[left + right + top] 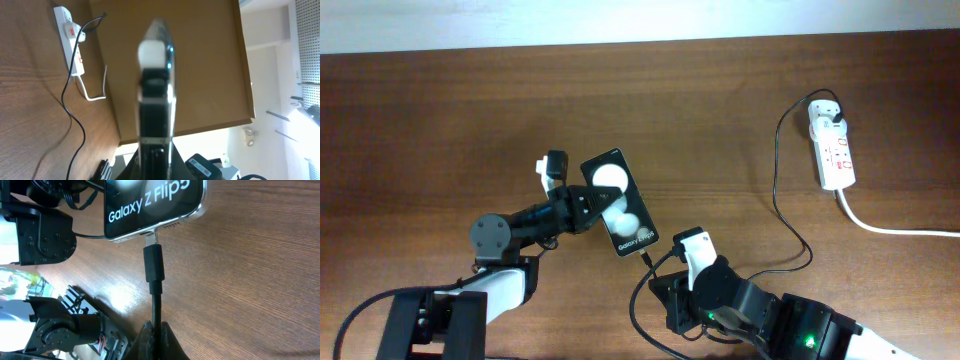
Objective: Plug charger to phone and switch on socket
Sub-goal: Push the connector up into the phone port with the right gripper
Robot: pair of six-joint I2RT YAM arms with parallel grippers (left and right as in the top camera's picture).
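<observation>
The right gripper (156, 339) has its two fingers pressed close together on the thin black cable of the charger (156, 305), so it holds the cable firmly. Just ahead of these fingers the cable goes straight up into the black connector (154, 262). The metal tip of the connector sits at the port in the lower edge of the phone (150, 200). How deep the tip is in the port, I cannot tell.

The phone lies directly beyond the connector, with its glossy face up and white lettering near the edge. It is tilted above the wooden table (250, 280). From the other side, the left gripper (592, 207) clamps the phone between its fingers. In the left wrist view the phone (155, 100) appears edge-on and blurred between those fingers.

Behind the right gripper the cable makes a loop. From there it runs away to the far right of the table, well apart from both grippers. There it reaches the white plug adapter (826, 118), which sits in the far end of the socket (835, 155). The thick white cord (890, 228) leaves the near end of the socket and goes out to the right. The red switches are too small to read.
</observation>
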